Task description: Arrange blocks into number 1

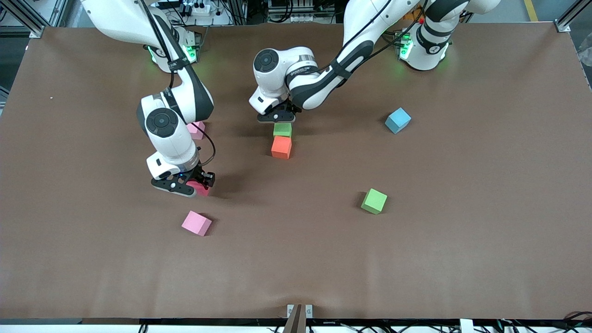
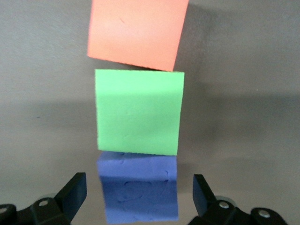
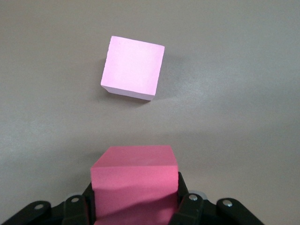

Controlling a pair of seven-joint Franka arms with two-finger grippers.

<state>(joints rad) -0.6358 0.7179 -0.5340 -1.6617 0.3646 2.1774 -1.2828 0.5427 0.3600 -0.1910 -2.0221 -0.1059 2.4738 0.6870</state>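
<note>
Blocks (image 2: 138, 112) in touching row, left gripper (image 2: 138, 197) jaws parted

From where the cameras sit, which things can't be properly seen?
- Purple foam cube: hidden in front view under the left tool; left wrist view shows it.
- Red foam cube: mostly covered by the right tool in front view.
- Pale pink foam cube: partly hidden by the right arm.
</note>
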